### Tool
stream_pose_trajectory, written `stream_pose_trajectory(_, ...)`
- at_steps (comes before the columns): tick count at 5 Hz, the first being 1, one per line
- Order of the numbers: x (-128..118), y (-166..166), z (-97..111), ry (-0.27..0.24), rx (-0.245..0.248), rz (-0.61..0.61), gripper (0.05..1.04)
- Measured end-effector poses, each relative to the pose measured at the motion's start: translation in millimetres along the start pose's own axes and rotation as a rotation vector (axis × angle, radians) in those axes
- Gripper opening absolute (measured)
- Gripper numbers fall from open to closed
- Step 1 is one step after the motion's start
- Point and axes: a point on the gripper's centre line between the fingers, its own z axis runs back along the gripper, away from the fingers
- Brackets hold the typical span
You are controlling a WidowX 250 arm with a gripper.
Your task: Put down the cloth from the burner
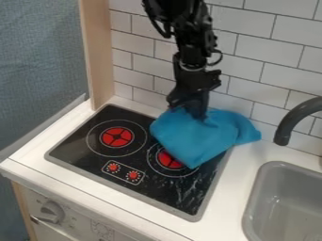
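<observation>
Right at the bunched top of the blue cloth (192, 139), the black gripper (196, 109), a sensible spot for steering the fabric; pinching or merely touching, impossible to tell. Cloth partly over the right burner (168, 160), one end past the edge of the stove (78, 146), toward the counter (242, 174). Likely next: sideways, off the burner, then down. Tiled wall (140, 59) close behind, little room there; faucet (286, 123) and sink (250, 212) farther right, a possible snag.
</observation>
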Motion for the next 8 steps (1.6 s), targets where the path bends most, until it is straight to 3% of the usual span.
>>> stream_pose_trajectory(3,-5.3,3.5,-25.5,0.015,0.058,0.019,0.091)
stream_pose_trajectory(4,-5.9,4.2,-24.8,0.018,0.063,0.037,0.262)
stream_pose_trajectory(6,-11.5,10.2,-28.5,0.037,0.073,0.053,0.854)
stream_pose_trajectory(7,-15.7,15.2,-30.8,0.050,0.081,0.062,1.021)
stream_pose_trajectory(8,-13.6,6.2,-10.5,0.046,0.023,0.062,1.006)
